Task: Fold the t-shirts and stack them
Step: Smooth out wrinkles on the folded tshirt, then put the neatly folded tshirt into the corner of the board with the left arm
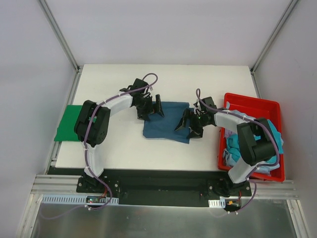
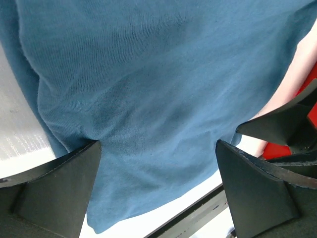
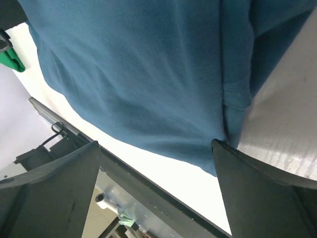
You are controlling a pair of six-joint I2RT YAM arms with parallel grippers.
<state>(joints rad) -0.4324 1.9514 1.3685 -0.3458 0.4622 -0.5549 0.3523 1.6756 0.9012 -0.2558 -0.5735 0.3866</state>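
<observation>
A dark teal-blue t-shirt [image 1: 166, 122] lies folded on the white table's middle. My left gripper [image 1: 151, 106] is open and empty over the shirt's far left corner; in the left wrist view the shirt [image 2: 158, 84] fills the space between the spread fingers [image 2: 54, 191]. My right gripper [image 1: 190, 124] is open and empty over the shirt's right edge; the right wrist view shows the shirt [image 3: 148, 69] and its near hem between the fingers [image 3: 270, 193]. A folded bright green t-shirt [image 1: 68, 123] lies at the table's left edge.
A red plastic bin [image 1: 253, 103] stands at the right edge, holding several crumpled teal, light blue and lavender shirts [image 1: 233, 144]. Metal frame posts rise at the table's far corners. A black rail runs along the near edge.
</observation>
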